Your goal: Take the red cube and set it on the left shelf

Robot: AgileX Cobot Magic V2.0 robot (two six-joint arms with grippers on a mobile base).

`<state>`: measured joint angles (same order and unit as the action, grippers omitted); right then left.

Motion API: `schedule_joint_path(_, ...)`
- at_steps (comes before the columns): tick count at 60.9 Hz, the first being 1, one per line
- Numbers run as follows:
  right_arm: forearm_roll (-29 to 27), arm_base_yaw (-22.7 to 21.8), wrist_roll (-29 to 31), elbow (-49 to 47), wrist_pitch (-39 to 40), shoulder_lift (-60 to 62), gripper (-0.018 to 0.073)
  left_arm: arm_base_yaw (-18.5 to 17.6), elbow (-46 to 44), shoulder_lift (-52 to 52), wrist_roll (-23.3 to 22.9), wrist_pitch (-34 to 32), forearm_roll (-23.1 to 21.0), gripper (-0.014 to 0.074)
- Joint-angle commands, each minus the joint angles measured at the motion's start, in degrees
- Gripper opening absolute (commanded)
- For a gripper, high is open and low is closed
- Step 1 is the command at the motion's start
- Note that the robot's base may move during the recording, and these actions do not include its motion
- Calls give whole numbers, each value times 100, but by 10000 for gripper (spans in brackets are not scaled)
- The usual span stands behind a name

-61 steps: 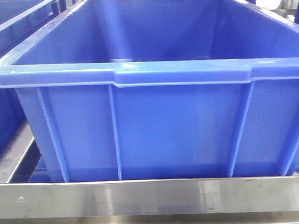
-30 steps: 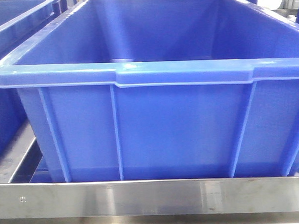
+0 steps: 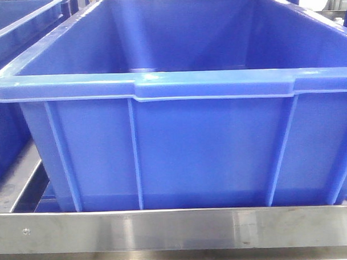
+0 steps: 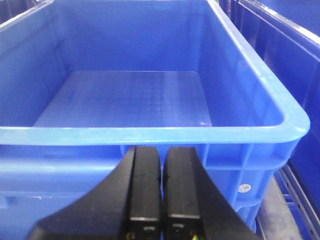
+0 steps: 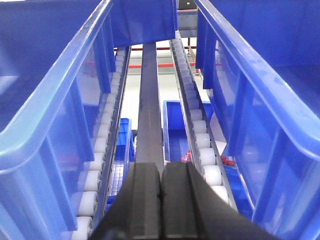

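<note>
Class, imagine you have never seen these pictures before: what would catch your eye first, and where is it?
A big blue crate fills the front view, standing on a shiny steel rail. From the left wrist view the crate's floor is bare, with the shut black left gripper just outside its near wall. The right gripper, also shut, points down a gap between two crates lined with white rollers.

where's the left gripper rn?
Left wrist view: the left gripper, fingers together and empty, sits bottom-centre just outside the near rim of an empty blue crate, with a second crate on its right.
</note>
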<state>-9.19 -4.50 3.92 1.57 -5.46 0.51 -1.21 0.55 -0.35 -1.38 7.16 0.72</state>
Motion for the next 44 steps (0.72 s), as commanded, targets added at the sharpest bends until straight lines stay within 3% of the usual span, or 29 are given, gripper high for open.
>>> schedule_joint_path(1, 73, -26, 4, -79, 478, 136, 57, -7, 132, -95, -5, -494, -28, 101)
schedule_joint_path(44, 73, -26, 4, -79, 324, 136, 57, -7, 132, -95, -5, -494, -28, 101)
